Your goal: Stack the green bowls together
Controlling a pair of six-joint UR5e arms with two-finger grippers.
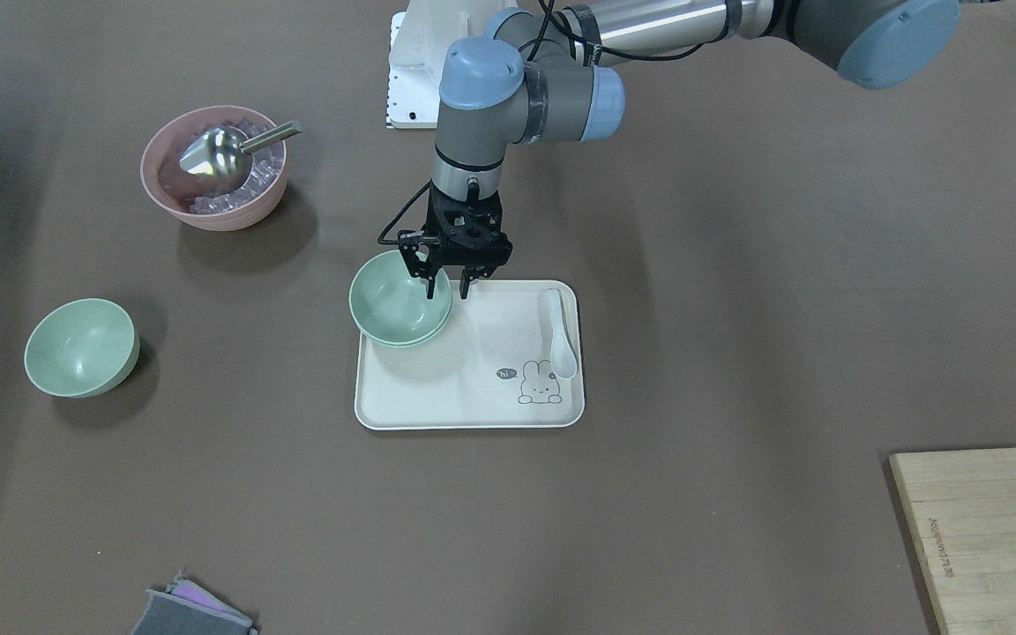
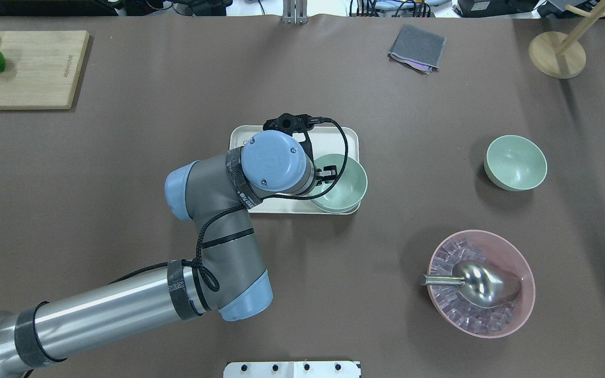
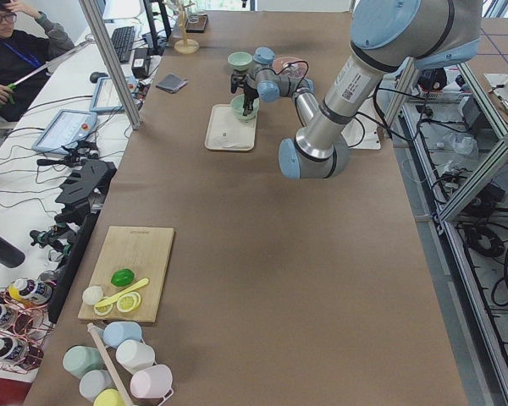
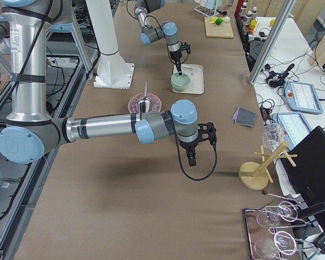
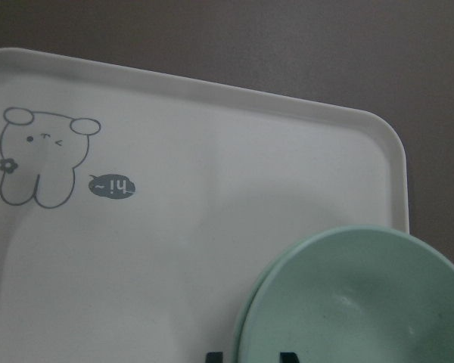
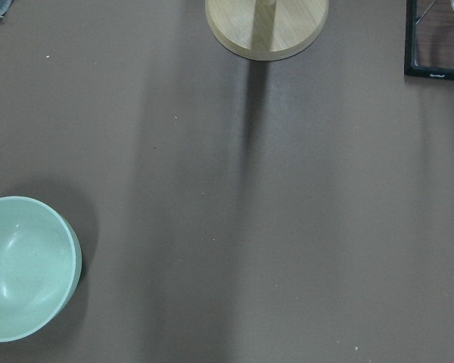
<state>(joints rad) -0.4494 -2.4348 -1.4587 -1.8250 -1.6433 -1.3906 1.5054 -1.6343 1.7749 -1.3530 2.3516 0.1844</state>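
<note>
Front view: two green bowls [image 1: 399,309] sit nested, mouths up, on a corner of the white tray [image 1: 473,401]. The left arm [image 1: 473,132] hangs slightly tilted over them. The left jaws stand apart astride the rim, one finger inside and one outside, gripping nothing. The third green bowl [image 1: 80,347] stands alone on the desk [image 1: 737,370], well apart, toward the robot's right.

Overhead view: the wrist hides the left jaws. The third green bowl lies far off the tray's right side, and no right arm shows here.

Right side view: the right arm [image 4: 97,127] reaches over bare desk. Whether the right jaws are open, I cannot tell.

Left wrist view: two dark fingertips [image 5: 213,357] at the bottom edge, apart, with the doubled rim between them.

Right wrist view: the third green bowl sits low and to the left, with no fingers showing. The right arm looks much the nearer to it. Being round, the bowl offers any part of its rim.
</note>
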